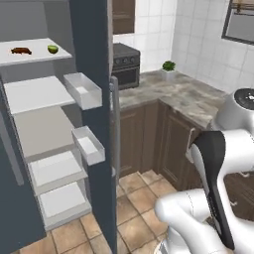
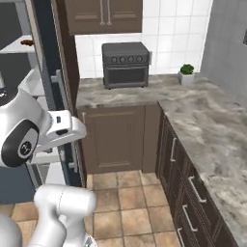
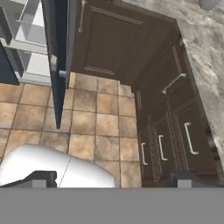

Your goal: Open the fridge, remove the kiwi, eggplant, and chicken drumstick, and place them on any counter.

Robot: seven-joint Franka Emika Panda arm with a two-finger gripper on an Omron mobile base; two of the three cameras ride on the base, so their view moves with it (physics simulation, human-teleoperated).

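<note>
Here, in the left base view: fridge point(image 1: 92, 99) door swung open at nine o'clock, chicken drumstick point(image 1: 21, 50) and kiwi point(image 1: 52, 48) apart on the top white shelf at ten o'clock, counter point(image 1: 186, 94) at two o'clock. In the right base view: same counter at three o'clock, potted plant point(image 2: 186, 74) at one o'clock. In the hand view: gripper point(image 3: 111, 178) spread wide, grasping nothing, above floor tiles point(image 3: 94, 127).

arm: folded, elbow raised | pincer point(image 3: 111, 178): pointing downward, jaws spread wide, holding nothing
</note>
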